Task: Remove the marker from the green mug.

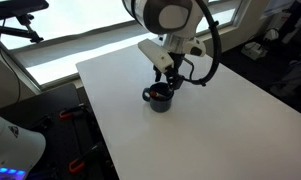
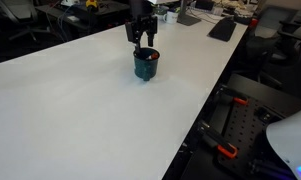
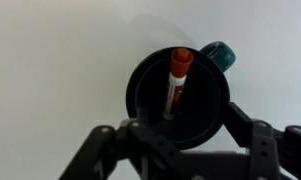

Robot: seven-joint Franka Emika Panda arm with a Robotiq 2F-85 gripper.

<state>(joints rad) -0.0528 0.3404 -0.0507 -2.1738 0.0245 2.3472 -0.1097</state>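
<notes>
The green mug [image 3: 180, 95] stands upright on the white table, dark and round, its handle [image 3: 218, 55] at the upper right in the wrist view. The marker [image 3: 177, 80] with an orange cap leans inside it. The mug also shows in both exterior views [image 1: 160, 98] [image 2: 146, 64]. My gripper [image 3: 180, 135] hangs directly above the mug, open, with a finger on each side of the mug's rim and nothing held. In the exterior views the gripper [image 1: 163, 80] [image 2: 142, 42] sits just over the mug's mouth.
The white table [image 1: 220, 120] is broad, with its edges near a window side [image 1: 90, 45] and a floor side. Keyboards and desk clutter [image 2: 222, 28] lie at the far end. Chairs and equipment stand around the table.
</notes>
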